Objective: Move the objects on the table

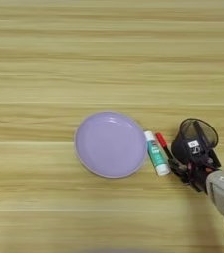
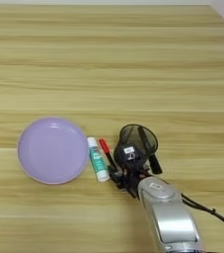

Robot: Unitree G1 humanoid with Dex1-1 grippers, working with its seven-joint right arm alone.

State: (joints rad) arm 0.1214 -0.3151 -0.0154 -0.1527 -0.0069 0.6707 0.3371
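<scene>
A short white glue stick with a teal label lies on the light wooden table, just right of a lilac plate. Close beside it on the right lies a slim pen with a black barrel and a red upper end; its lower end runs under my black right gripper. The gripper sits low over the pen's lower end and against a black mesh cup. In the right eye view the glue stick, the pen and the gripper stand the same way.
An empty lilac plate rests left of the glue stick, almost touching it. The mesh cup lies partly hidden behind the gripper. My silver forearm enters from the bottom right, with a black cable trailing to the right.
</scene>
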